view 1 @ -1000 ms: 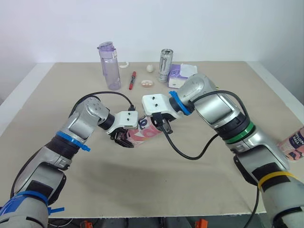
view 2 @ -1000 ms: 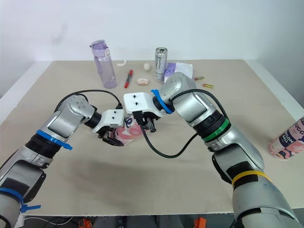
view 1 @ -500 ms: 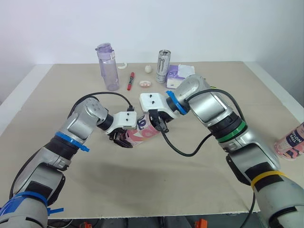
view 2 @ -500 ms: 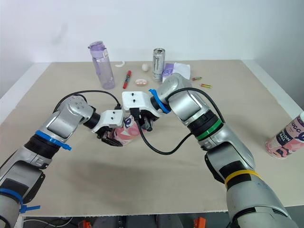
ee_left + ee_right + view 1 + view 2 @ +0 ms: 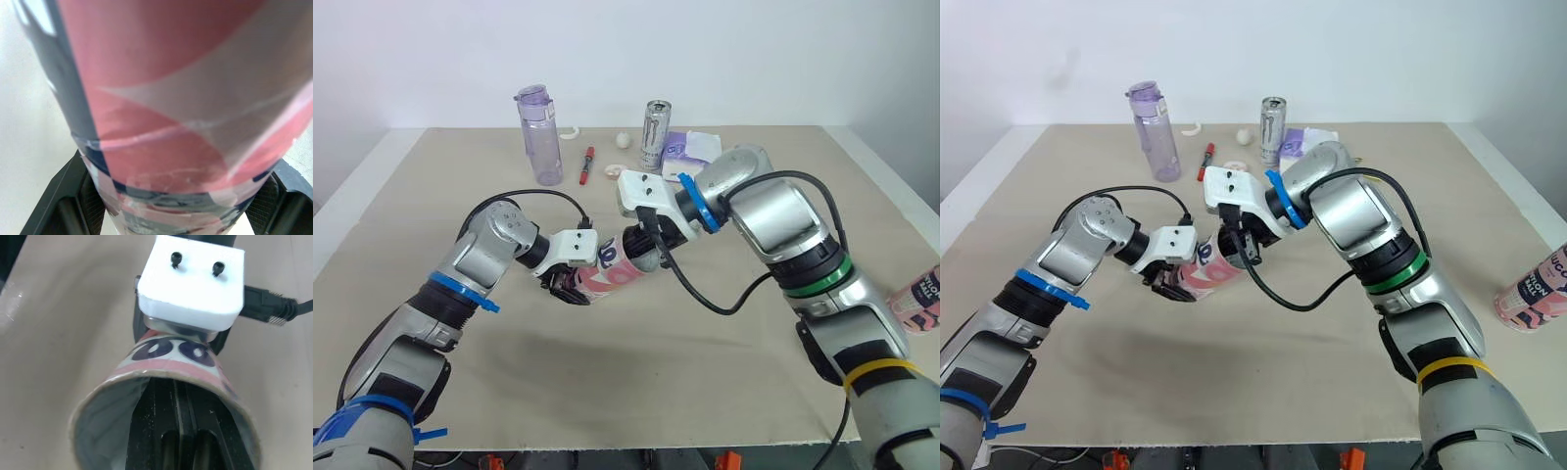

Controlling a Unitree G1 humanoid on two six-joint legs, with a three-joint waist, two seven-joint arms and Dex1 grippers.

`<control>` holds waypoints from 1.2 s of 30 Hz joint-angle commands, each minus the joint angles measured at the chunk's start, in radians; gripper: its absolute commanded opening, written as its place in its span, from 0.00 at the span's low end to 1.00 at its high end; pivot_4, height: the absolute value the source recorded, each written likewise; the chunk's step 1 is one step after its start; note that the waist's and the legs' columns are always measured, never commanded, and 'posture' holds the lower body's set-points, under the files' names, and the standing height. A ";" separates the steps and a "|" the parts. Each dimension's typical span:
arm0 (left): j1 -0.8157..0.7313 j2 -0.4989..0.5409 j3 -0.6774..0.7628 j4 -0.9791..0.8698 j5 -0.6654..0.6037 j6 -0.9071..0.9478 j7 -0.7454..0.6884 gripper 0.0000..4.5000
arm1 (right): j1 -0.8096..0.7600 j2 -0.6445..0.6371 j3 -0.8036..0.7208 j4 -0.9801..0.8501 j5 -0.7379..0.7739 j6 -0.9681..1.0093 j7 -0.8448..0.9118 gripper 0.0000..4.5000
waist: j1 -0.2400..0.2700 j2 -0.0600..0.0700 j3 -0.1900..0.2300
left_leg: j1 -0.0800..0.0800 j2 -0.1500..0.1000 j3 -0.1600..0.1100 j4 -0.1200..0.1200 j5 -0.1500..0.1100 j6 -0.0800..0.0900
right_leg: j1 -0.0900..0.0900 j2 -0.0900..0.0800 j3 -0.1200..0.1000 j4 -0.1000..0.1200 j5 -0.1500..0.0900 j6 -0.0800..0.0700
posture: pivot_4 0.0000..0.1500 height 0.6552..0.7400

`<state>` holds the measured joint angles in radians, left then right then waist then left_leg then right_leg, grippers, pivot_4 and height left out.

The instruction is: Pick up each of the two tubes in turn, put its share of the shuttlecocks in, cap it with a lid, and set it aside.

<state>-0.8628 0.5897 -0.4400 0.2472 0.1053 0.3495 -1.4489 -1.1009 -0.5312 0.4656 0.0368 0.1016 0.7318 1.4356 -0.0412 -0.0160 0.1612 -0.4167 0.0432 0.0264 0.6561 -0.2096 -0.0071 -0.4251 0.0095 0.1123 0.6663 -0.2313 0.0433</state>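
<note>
Your left pincer (image 5: 567, 285) clamped on tube (image 5: 613, 269). Tube axis slants toward right pincer (image 5: 177, 396), fingers together inside open mouth; withdraw along axis.

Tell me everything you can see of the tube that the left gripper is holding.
The tube is a cylinder that looks like cardboard, printed in pink, white and dark blue under a glossy skin. The left gripper clamps it from two sides near one end and holds it tilted, seemingly clear of the table. Its other end is open, with no lid, and the right gripper reaches into that mouth.
</note>
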 commanded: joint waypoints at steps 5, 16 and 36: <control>0.009 -0.011 -0.029 0.006 0.018 0.003 0.014 0.70 | 0.024 0.013 0.016 -0.022 -0.001 -0.021 -0.042 0.01 | 0.000 0.000 0.000 | 0.000 0.000 0.000 0.000 0.000 0.000 | 0.000 0.000 0.000 0.000 0.000 0.000 | 1.00 1.00; 0.018 -0.008 -0.028 -0.015 0.016 0.018 0.017 0.70 | -0.027 0.120 0.113 0.107 -0.089 -0.156 -0.062 0.01 | -0.008 0.000 0.000 | 0.002 0.002 0.000 0.000 0.000 0.000 | 0.000 0.002 0.000 0.001 0.001 -0.001 | 1.00 1.00; 0.042 -0.014 0.016 0.065 0.015 -0.062 0.075 0.70 | 0.110 -0.232 -0.296 -0.231 0.202 0.062 -0.015 0.01 | 0.010 0.000 0.000 | -0.004 -0.001 0.000 0.000 0.000 0.000 | -0.001 -0.002 -0.001 -0.002 -0.001 0.001 | 1.00 1.00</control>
<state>-0.8402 0.5757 -0.4132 0.2670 0.0871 0.3035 -1.4267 -0.9977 -0.7348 0.2547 -0.1355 0.2532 0.7687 1.4321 -0.0309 -0.0159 0.1613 -0.4203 0.0427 0.0268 0.6562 -0.2093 -0.0073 -0.4263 0.0077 0.1114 0.6648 -0.2322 0.0446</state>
